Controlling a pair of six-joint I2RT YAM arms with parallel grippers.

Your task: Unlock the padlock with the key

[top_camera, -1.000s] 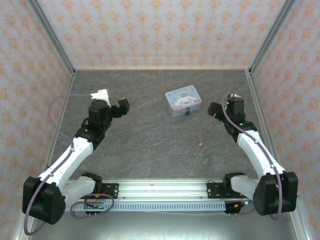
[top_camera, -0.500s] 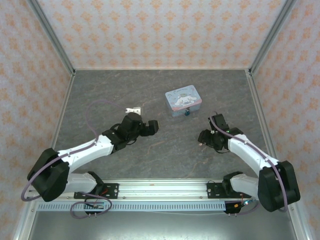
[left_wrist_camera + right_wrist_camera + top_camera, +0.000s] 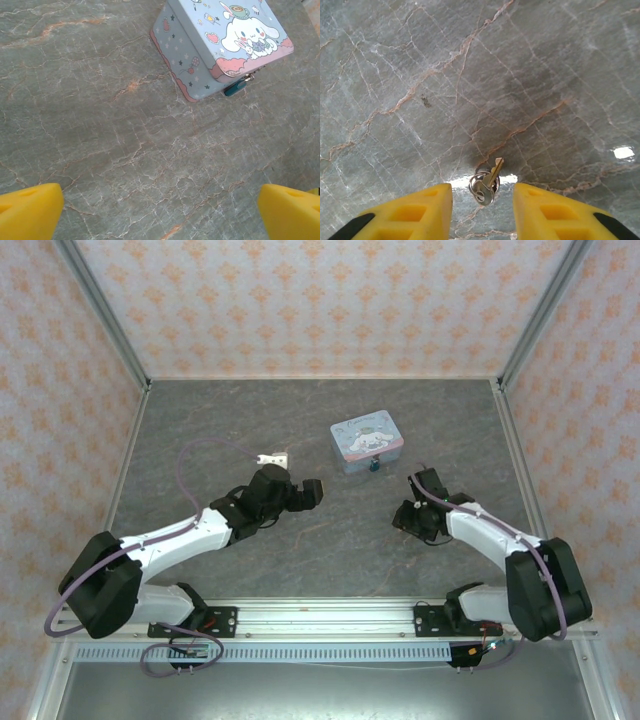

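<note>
Right gripper (image 3: 482, 197) low over the table (image 3: 395, 75), fingers spread. The key (image 3: 490, 181) lies flat between the yellow tips, touching neither. Left gripper (image 3: 160, 210) also spread wide, hovering near the tin (image 3: 200, 55) but apart from it. Padlock (image 3: 235, 89) — small, teal — hangs at the tin's front face, down by the table.

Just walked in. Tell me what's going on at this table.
The job is unlocking the padlock, and neither gripper holds anything yet. The right gripper hangs open over the key, which lies on the table between its fingers, not gripped. The left gripper, also open, faces the cartoon tin. The small teal padlock sits at the tin's front edge, untouched.
</note>
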